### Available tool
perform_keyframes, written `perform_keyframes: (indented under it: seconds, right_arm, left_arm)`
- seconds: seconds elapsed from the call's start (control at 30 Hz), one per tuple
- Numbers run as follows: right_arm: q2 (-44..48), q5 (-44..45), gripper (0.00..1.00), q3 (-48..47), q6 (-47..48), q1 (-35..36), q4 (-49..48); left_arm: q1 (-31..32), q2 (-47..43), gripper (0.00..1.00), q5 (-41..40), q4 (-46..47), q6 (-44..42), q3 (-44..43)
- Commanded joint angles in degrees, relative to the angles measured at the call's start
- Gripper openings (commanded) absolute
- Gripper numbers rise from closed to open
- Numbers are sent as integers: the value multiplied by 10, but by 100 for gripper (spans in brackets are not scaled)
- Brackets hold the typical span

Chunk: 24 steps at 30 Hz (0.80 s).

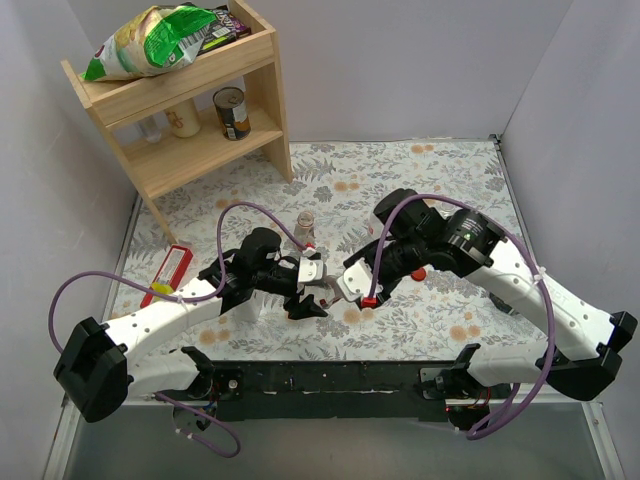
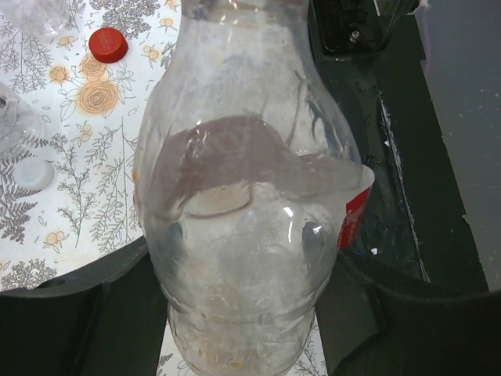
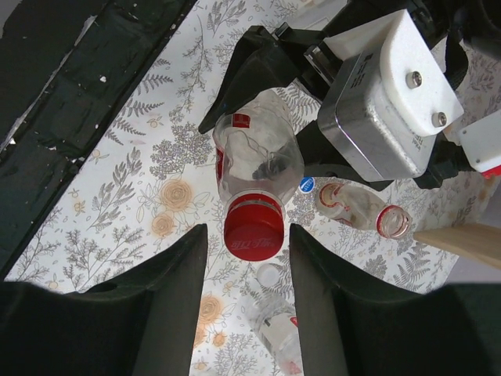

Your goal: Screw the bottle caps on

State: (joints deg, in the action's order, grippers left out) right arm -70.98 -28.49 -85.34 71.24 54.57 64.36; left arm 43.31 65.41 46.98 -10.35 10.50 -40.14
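From the left wrist the held bottle [image 2: 243,235] fills the frame — its neck runs off the top edge, its foot off the bottom. Another clear bottle [image 2: 9,117] is cut by the left edge. From above, the left gripper [image 1: 305,290] and right gripper [image 1: 338,288] cover nearly all of the held bottle. From the right wrist a lying bottle [image 3: 364,210] is half hidden behind the left gripper, and a third bottle [image 3: 275,335] — low between the right gripper's fingers [image 3: 168,313] — shows only in part.

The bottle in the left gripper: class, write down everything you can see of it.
The bottle is clear, dented plastic with a scrap of red-and-white label. The left gripper clamps its body, holding it on its side. A red cap sits on its neck, which points between the open fingers of the right gripper.
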Motion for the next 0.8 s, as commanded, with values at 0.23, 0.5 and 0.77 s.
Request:
perform_keyframes:
  seconds: [0.23,0.5,0.77]
  right_arm:
    - [-7,-10,41,6,17,5,-1]
    - [-30,-2,25,-2,-33,4,7]
    - [-124,-10,20,-56,-232,-10,43]
  left_arm:
    - [-1,-2,0,6,2,-16,-22]
    - [-1,-6,0,-54,55,42,-22]
    - [-1,-63,0,-204,189,57,25]
